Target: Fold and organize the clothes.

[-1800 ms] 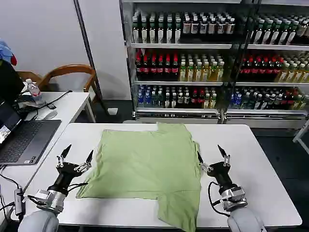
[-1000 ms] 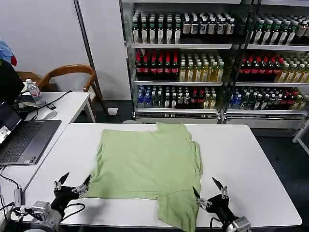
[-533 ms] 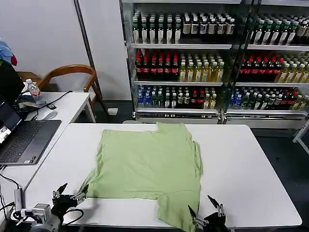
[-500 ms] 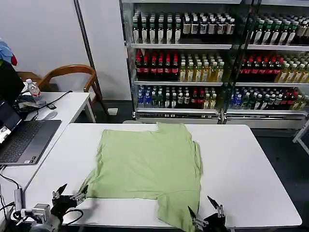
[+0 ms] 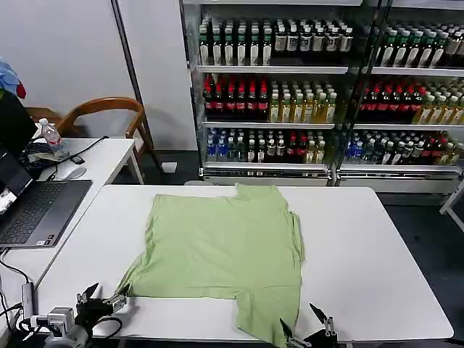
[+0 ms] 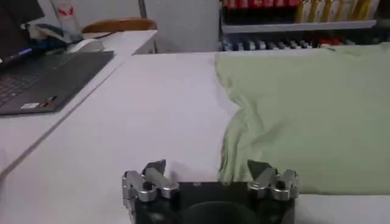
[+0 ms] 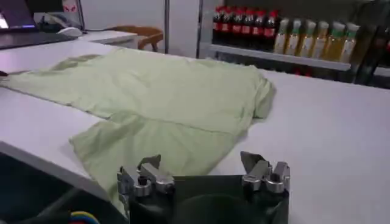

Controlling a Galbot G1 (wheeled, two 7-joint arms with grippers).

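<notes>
The clothes are one light green shirt (image 5: 225,243) spread flat on the white table (image 5: 362,246). One end droops over the table's near edge (image 5: 264,322), and a hem corner juts out at the near left. My left gripper (image 5: 103,296) is open and low at the near left edge, just short of that corner. The left wrist view has its open fingers (image 6: 207,167) empty, with the shirt (image 6: 304,103) ahead. My right gripper (image 5: 299,324) is open at the near edge, beside the hanging end. Its fingers (image 7: 201,161) are empty before the shirt (image 7: 164,91).
A side table at the left holds a laptop (image 5: 36,206), a water bottle (image 5: 49,134) and cables. A wooden chair (image 5: 101,109) stands behind it. Shelves of drink bottles (image 5: 326,94) fill the back. A small blue and red cloth (image 5: 9,78) sits at the far left.
Both grippers have drawn back from beside the shirt to the table's near edge and sunk lower, staying open. The shirt has not moved.
</notes>
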